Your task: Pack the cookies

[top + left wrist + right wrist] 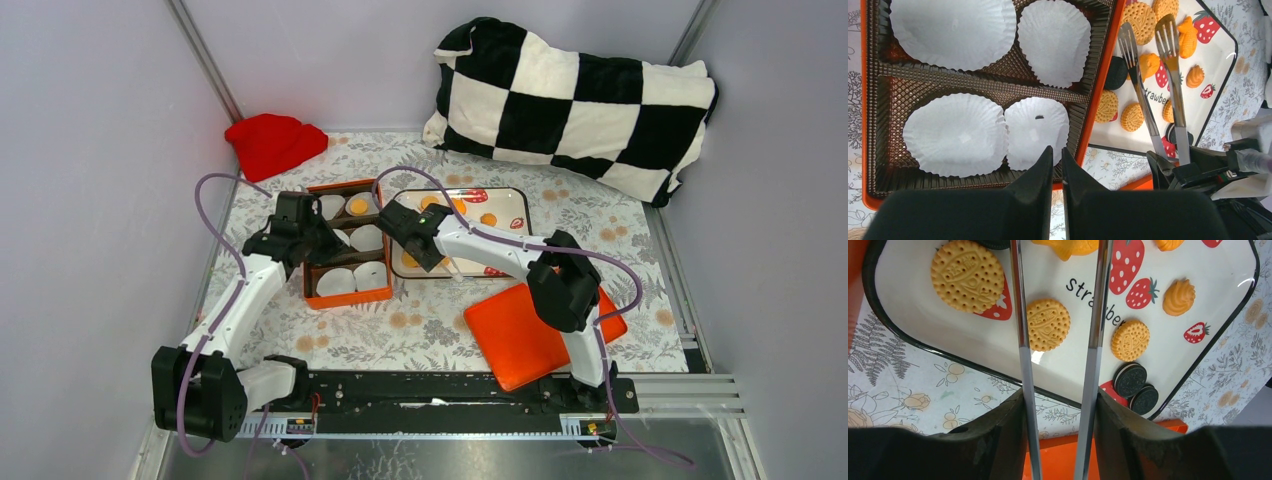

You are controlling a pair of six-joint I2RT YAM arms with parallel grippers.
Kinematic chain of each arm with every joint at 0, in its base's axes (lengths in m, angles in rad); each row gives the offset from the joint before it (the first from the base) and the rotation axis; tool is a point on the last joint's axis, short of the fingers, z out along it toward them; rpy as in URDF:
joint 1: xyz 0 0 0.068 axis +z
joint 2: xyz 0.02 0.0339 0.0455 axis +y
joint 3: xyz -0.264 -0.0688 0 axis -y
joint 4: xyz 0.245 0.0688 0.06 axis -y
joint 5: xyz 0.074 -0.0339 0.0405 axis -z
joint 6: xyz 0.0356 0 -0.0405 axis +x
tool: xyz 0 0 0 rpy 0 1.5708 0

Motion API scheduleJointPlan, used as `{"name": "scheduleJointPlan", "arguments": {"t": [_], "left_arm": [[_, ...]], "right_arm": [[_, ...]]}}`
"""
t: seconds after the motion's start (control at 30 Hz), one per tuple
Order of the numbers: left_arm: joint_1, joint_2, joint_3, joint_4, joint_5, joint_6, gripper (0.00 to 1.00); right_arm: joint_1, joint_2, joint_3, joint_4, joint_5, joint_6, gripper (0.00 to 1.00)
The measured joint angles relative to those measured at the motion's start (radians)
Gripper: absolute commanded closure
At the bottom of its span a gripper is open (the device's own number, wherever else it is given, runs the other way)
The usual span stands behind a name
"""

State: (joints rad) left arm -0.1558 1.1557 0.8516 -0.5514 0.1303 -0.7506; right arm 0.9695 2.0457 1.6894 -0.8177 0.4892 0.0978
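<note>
Holds nothing in the left fingers [1040, 182], clenched almost together above the white paper liners [1035, 131] of the orange box [1099, 85]. Has the right fingers [998, 435] released, with two metal forks [1020, 340] spread apart. Finds the yellow and black cookies [1048, 324] below them on the strawberry tray [903, 300], just beside the box, on the flowered table [908, 390].
</note>
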Motion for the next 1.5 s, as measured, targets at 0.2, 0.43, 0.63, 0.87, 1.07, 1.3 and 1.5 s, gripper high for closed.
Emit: {"name": "scheduleJointPlan", "arguments": {"t": [0.2, 0.43, 0.63, 0.87, 1.07, 1.3, 1.5], "left_arm": [[0.000, 0.000, -0.016, 0.003, 0.013, -0.003, 0.86], [0.000, 0.000, -0.024, 0.007, 0.021, -0.003, 0.86], [0.000, 0.001, -0.024, 0.013, 0.026, -0.003, 0.87], [0.001, 0.001, -0.006, 0.011, 0.026, -0.003, 0.87], [0.035, 0.002, 0.089, -0.015, 0.011, -0.003, 0.87], [0.200, 0.001, 0.238, -0.048, 0.002, -0.017, 0.87], [0.290, -0.019, 0.262, -0.053, 0.020, -0.026, 0.87]], "right_arm": [[0.000, 0.007, 0.010, -0.002, 0.011, -0.019, 0.50], [0.000, 0.037, 0.029, 0.023, 0.016, -0.040, 0.71], [0.000, 0.037, 0.030, 0.035, 0.017, -0.057, 0.90], [0.000, 0.018, 0.041, 0.044, 0.013, -0.064, 1.00], [0.000, -0.032, 0.098, 0.040, -0.006, -0.063, 1.00], [0.004, -0.055, 0.240, 0.033, -0.067, -0.059, 1.00], [0.019, 0.037, 0.477, 0.044, -0.177, -0.055, 1.00]]}}
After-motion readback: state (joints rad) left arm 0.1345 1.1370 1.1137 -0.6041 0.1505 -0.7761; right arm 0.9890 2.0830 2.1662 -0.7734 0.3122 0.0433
